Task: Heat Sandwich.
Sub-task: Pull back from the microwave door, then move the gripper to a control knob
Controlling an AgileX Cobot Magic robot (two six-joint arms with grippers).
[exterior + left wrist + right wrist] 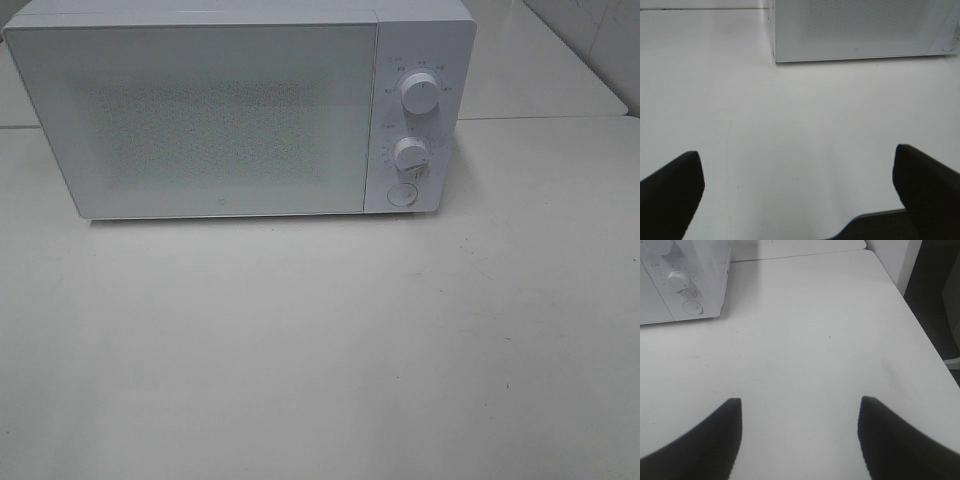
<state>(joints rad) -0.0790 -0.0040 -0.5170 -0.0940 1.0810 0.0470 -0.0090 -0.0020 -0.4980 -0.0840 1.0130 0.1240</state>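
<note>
Nearest, the left gripper [797,152] hangs over the table [320,350] close to its front edge. Its jaws are spread wide with only bare tabletop between them. The right gripper [800,400] is over the table's right side, its jaws also apart and holding nothing. Beyond them the white tabletop runs back to the microwave [220,110], which stands at the far edge toward the left corner. Its door [200,120] is closed. On its right panel are two knobs, upper [420,92] and lower [411,154], with a round button [401,194] below them. The sandwich shows in no view, so its place cannot be told.
</note>
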